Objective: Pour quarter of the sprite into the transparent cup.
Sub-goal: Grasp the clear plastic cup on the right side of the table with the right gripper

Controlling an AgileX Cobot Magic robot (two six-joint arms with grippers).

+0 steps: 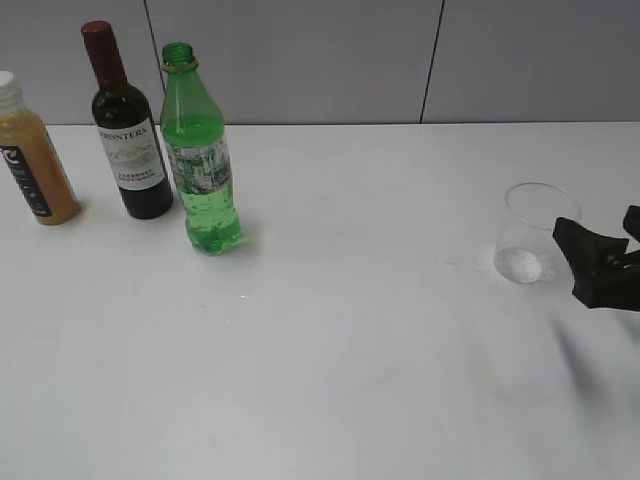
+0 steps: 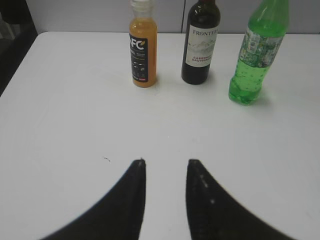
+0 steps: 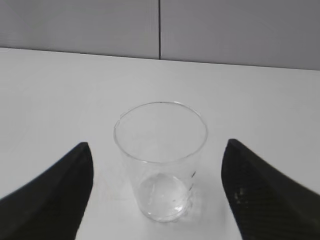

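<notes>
The sprite [image 1: 203,155], a green capless bottle with a green-and-white label, stands upright at the back left of the white table; it also shows in the left wrist view [image 2: 254,55] at the top right. The transparent cup [image 1: 531,234] stands upright at the right; in the right wrist view [image 3: 161,159] it sits ahead of the fingers without touching them. My right gripper [image 3: 157,150] is open just short of the cup, seen at the right edge of the exterior view [image 1: 603,252]. My left gripper [image 2: 166,162] is open and empty, well short of the bottles.
A dark wine bottle [image 1: 127,130] with a white label stands just left of the sprite. An orange juice bottle [image 1: 32,158] stands at the far left. The white table [image 1: 340,350] ends at a grey wall behind.
</notes>
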